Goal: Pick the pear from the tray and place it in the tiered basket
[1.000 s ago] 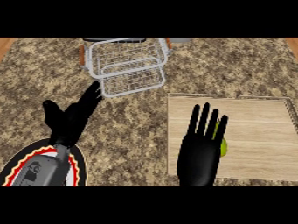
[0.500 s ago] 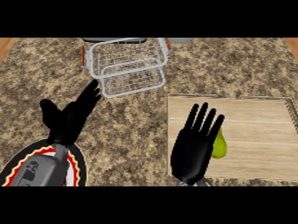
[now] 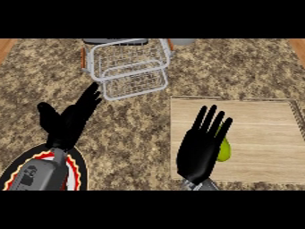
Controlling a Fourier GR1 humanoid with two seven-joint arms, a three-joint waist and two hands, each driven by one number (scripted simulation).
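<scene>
Since the frame a second back, my right robot hand (image 3: 200, 147) has stayed about where it was, so about as much of the pear (image 3: 225, 150) shows past its outer edge. The pear lies on the wooden tray (image 3: 267, 134), left of the tray's middle. It sits just to the right of the palm and is partly hidden under it; I cannot tell whether they touch. Its long axis runs away from me, roughly in line with the fingers. That hand is open, fingers straight and spread, holding nothing. The left robot hand (image 3: 69, 123) is open too, well apart over the worktop (image 3: 29, 89), pointing toward the tiered basket (image 3: 129, 71). The right is plainly nearer; I judge it must shift right before closing.
</scene>
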